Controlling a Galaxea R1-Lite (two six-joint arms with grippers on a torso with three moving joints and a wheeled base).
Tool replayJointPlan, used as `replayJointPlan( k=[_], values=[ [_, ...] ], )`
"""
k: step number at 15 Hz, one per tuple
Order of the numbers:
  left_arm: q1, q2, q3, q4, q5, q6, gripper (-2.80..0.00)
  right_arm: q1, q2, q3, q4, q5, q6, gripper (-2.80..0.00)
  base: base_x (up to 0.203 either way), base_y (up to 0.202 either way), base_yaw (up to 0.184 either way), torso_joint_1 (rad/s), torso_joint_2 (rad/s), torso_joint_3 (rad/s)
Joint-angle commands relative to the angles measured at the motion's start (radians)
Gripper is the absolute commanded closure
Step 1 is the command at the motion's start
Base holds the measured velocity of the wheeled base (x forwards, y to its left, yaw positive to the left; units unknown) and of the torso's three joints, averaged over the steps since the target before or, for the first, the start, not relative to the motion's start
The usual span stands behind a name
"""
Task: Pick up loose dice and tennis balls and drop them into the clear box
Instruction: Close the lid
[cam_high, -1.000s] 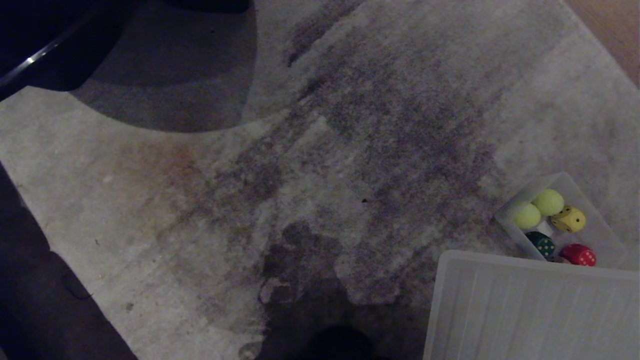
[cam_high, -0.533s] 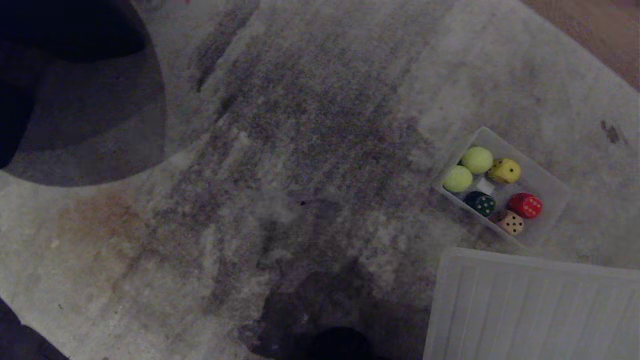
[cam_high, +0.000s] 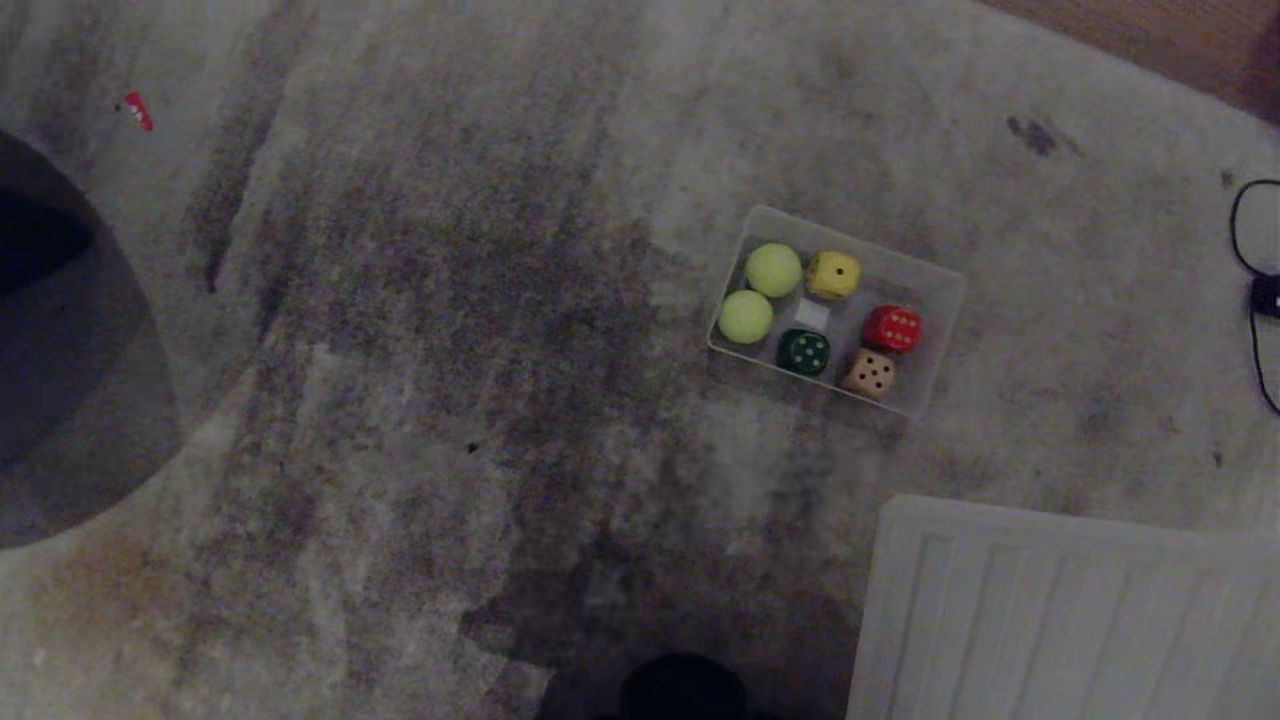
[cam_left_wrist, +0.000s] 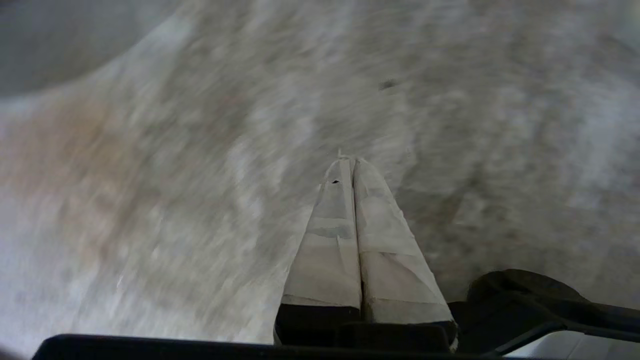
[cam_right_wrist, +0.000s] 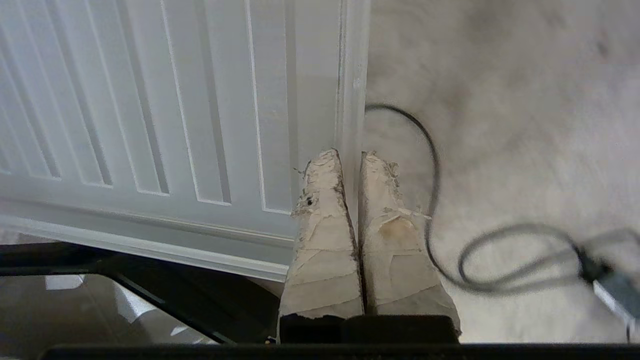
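6 things sit inside the clear box (cam_high: 940, 290) on the grey carpet (cam_high: 500, 350): 2 tennis balls (cam_high: 773, 270) (cam_high: 745, 316) at its left end, then the yellow die (cam_high: 833, 274) and dark green die (cam_high: 803, 352) in the middle, and the red die (cam_high: 892, 328) and tan die (cam_high: 868, 372) toward its right end. The box's long axis runs from upper left to lower right in the head view, slightly tilted, and a small white label (cam_high: 811, 314) shows between the dice. A ribbed translucent lid (cam_high: 1060, 620) moves along with the robot, apart from the box. Neither arm appears in the head view. The left wrist view shows the left gripper (cam_left_wrist: 352, 165) above bare carpet, its taped fingers pressed together with nothing between them. The right wrist view shows the right gripper (cam_right_wrist: 349, 157) over the lid's edge (cam_right_wrist: 352, 100), fingers closed and empty, with a black cable (cam_right_wrist: 435, 200) looping on the carpet beside it; the head view catches that cable (cam_high: 1250, 290) at the right edge.
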Motion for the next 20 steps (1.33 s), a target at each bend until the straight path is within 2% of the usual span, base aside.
replayJointPlan(
  k=[1, 8, 20],
  values=[
    [-0.001, 0.002, 0.002, 0.0, 0.001, -0.001, 0.0, 0.0, 0.002, -0.001, 0.0, 0.0, 0.0, 0.0, -0.003, 0.008, -0.135, -0.002, 0.01, 0.002],
    [0.0, 0.002, 0.002, 0.0, 0.001, -0.001, 0.0, 0.0, 0.001, 0.0, 0.0, 0.0, 0.0, 0.0, 0.0, 0.0, -0.011, 0.001, 0.0, -0.017],
    [0.0, 0.002, 0.002, 0.001, 0.001, -0.001, 0.0, 0.0, 0.002, -0.001, 0.0, 0.002, 0.003, 0.0, 0.0, 0.0, 0.0, 0.002, 0.0, -0.192]
  ],
)
